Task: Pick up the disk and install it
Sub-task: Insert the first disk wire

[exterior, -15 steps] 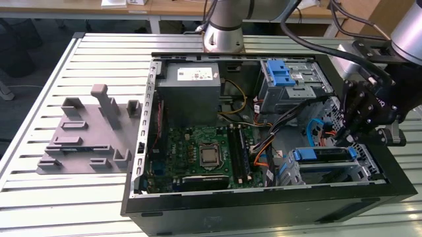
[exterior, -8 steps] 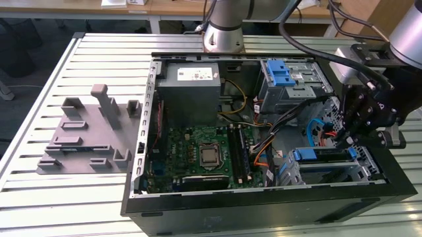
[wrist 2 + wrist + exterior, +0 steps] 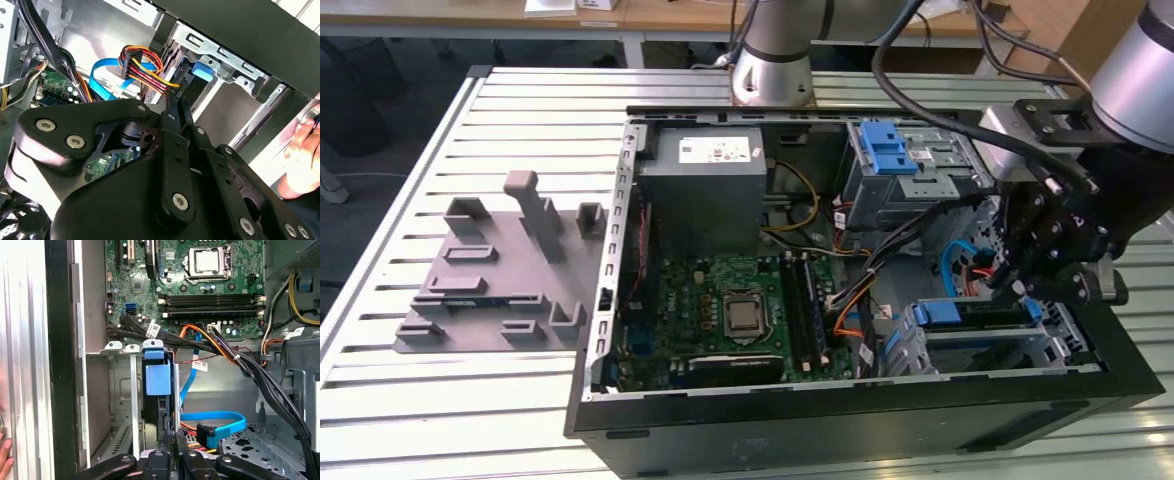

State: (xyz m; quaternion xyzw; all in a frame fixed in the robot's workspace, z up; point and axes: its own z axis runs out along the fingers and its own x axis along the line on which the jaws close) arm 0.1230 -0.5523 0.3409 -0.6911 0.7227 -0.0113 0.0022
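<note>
Your tool (image 3: 1023, 290) hung inside the open computer case (image 3: 854, 415), just above the drive bay (image 3: 987, 350) at the case's front corner. The disk (image 3: 159, 390), edged by its blue carrier bracket, sat upright in that bay, between the bay's metal rails. In both wrist views the tool's black fingers (image 3: 172, 442) came together at the disk's end, but you could not tell whether they were clamped on it or merely touching. Next to the bay, a blue data cable (image 3: 215, 422) and a red-yellow-black power bundle (image 3: 145, 67) lay against the case floor. The motherboard (image 3: 734, 310) lay beyond the bay. A person's hand (image 3: 302, 155) rested outside the case wall.
</note>
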